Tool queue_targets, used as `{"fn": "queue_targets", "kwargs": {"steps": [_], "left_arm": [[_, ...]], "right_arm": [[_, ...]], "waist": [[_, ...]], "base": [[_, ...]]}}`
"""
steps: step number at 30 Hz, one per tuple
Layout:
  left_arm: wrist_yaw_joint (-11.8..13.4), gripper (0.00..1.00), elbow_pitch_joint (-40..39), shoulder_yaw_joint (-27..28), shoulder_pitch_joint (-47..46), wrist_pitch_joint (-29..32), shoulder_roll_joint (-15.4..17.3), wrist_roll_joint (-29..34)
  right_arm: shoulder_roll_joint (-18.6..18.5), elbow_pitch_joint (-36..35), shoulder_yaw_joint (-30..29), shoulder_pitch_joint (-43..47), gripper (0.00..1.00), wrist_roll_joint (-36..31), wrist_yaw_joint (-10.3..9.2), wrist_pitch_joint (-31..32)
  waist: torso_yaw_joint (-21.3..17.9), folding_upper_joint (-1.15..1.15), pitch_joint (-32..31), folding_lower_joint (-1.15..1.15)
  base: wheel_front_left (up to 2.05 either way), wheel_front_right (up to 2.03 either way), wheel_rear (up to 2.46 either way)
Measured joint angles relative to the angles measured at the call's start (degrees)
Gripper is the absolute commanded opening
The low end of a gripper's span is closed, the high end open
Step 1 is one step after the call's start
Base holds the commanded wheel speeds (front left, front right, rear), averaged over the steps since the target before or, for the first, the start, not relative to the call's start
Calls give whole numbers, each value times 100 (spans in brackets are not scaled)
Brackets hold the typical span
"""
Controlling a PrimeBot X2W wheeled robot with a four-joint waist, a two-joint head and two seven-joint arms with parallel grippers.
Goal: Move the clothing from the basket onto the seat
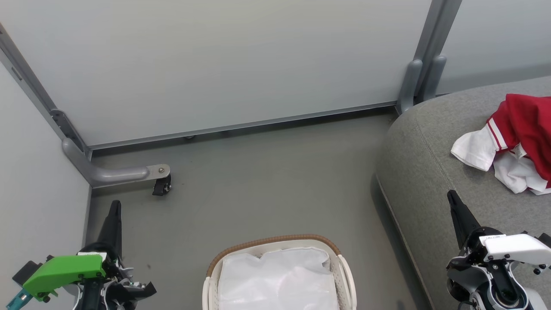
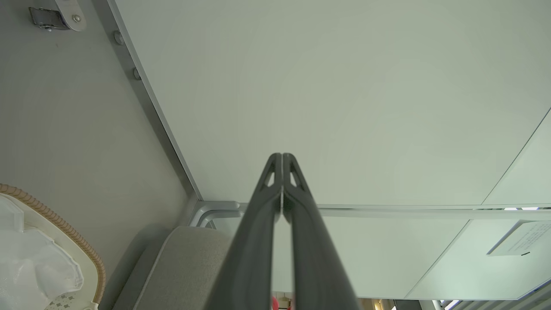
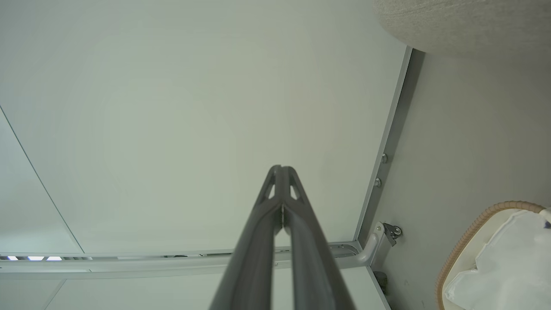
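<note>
The red and white clothing [image 1: 518,140] lies crumpled on the grey seat [image 1: 434,172] at the far right of the head view. The white basket [image 1: 344,275] with a brown woven rim stands on the floor at the bottom centre, holding a plain white liner [image 1: 277,280]. My left gripper [image 1: 114,209] is shut and holds nothing, raised at the lower left, left of the basket. My right gripper [image 1: 452,197] is shut and holds nothing, over the seat's front edge. In the wrist views the left gripper [image 2: 282,156] and right gripper [image 3: 280,168] point at a pale wall, tips together.
Pale partition panels [image 1: 241,60] with grey metal frames close off the back and left. A grey foot with a black caster [image 1: 162,185] stands on the floor at the left. Bare grey floor [image 1: 267,181] lies between basket, wall and seat.
</note>
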Motion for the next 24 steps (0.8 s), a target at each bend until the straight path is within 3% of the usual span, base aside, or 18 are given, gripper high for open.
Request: {"fn": "queue_targets", "kwargs": {"steps": [24], "left_arm": [[0,0,0,0,0,0,-1,-2]], "right_arm": [[0,0,0,1,0,0,0,0]], "waist": [[0,0,0,0]], "base": [[0,0,0]]}}
